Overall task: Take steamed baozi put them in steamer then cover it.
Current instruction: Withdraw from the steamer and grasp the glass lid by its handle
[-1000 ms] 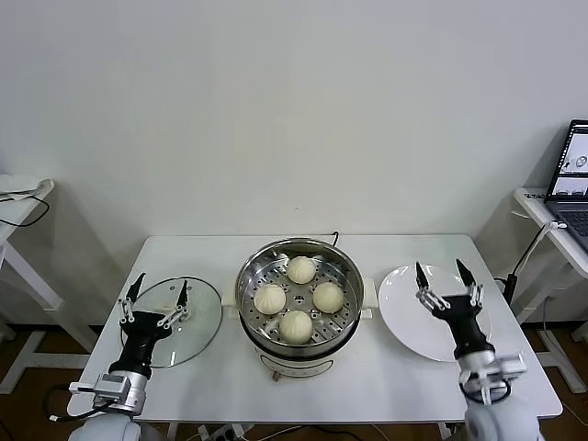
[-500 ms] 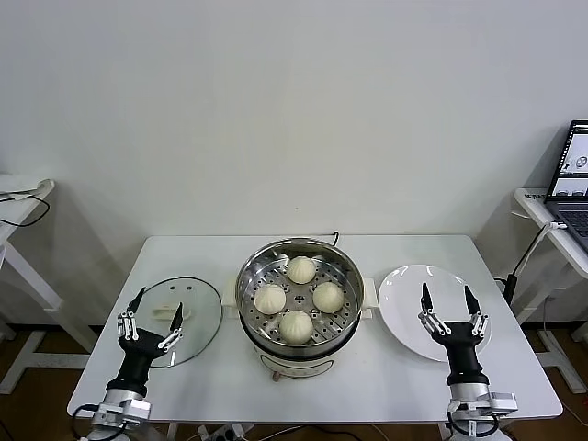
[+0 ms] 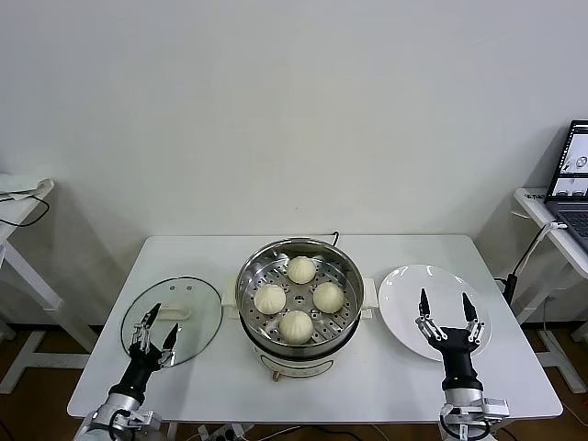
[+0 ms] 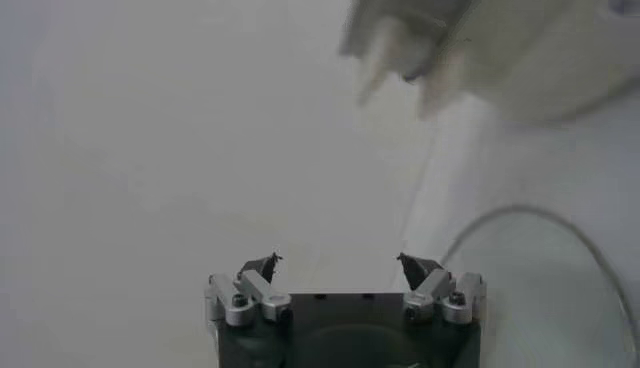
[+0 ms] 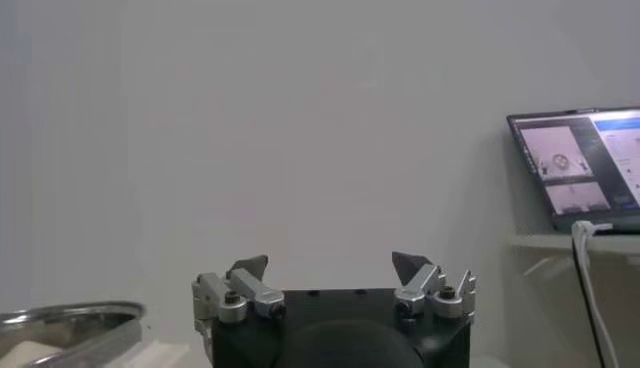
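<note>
Both claws have dropped lower and pulled back toward the near edge since a second ago, nothing else budged. Left claw (image 3: 153, 328) has its fingers apart, holding nothing, over the near rim of the round clear glass lid with metal rim and cream handle (image 3: 173, 319), which lies flat on the white counter (image 3: 220, 381) just left of the pot. Right claw (image 3: 446, 314) is spread wide too, empty, over the near part of the flat white round plate (image 3: 404, 299). Between them sits the big shiny stainless-steel steamer pot (image 3: 300, 300) on its white base, uncovered, with four smooth cream-white dough buns (image 3: 296, 326) on the perforated tray. Room's a plain white wall, with an open laptop (image 3: 570, 179) on a side desk to the right and another white desk (image 3: 16, 197) to the left.
</note>
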You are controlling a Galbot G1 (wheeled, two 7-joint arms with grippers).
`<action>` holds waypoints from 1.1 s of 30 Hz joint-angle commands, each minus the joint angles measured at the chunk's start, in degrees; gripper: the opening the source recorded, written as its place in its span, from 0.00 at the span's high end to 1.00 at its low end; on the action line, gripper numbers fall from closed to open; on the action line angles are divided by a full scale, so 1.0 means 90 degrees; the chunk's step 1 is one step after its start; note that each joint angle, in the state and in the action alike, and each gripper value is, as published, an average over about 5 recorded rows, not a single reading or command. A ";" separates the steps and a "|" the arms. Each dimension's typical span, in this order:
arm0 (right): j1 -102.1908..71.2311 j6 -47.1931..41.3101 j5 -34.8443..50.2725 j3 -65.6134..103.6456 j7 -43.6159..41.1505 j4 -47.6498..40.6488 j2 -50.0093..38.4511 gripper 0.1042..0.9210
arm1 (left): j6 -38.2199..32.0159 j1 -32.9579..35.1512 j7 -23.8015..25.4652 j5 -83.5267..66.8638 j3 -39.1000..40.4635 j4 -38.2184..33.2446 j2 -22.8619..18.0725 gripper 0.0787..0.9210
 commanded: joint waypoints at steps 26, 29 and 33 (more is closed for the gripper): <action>-0.0007 0.0074 -0.0200 -0.0056 -0.0023 -0.0205 0.0057 0.12 | 0.0367 -0.1965 -0.0358 0.1422 0.0028 0.2127 0.0073 0.12; 0.0000 0.0081 -0.0221 -0.0060 -0.0027 -0.0228 0.0058 0.12 | 0.0380 -0.2073 -0.0384 0.1443 0.0050 0.2254 0.0066 0.12; 0.0011 0.0090 -0.0254 -0.0074 -0.0033 -0.0268 0.0057 0.12 | 0.0443 -0.2151 -0.0486 0.1466 0.0061 0.2346 0.0052 0.12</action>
